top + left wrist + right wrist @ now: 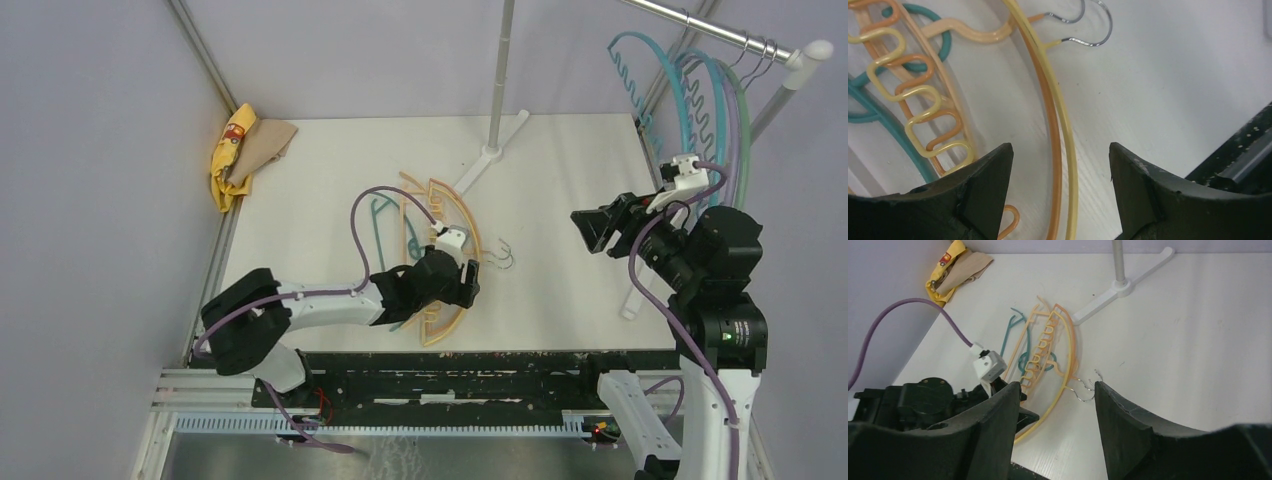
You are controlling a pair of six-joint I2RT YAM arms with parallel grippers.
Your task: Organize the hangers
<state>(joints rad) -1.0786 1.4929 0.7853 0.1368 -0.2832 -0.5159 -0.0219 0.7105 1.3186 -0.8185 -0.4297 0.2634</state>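
The tan-orange and yellow hangers (1052,120) are smooth, glossy plastic with bright polished metal hooks (1109,30), the white table (1173,90) is matt with a faint wood-like grain, the fingers (973,190) of the left gripper (1060,160) are dull black with scuffed edges, and the far-left cloth (245,150) looks soft and crumpled.

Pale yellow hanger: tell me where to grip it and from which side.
Grip the pale yellow hanger on its smooth outer arc, from above: it lies flat on the table, and that bar runs between the fingers of the open left gripper. Avoid the wavy part, interlaced with the orange hanger.
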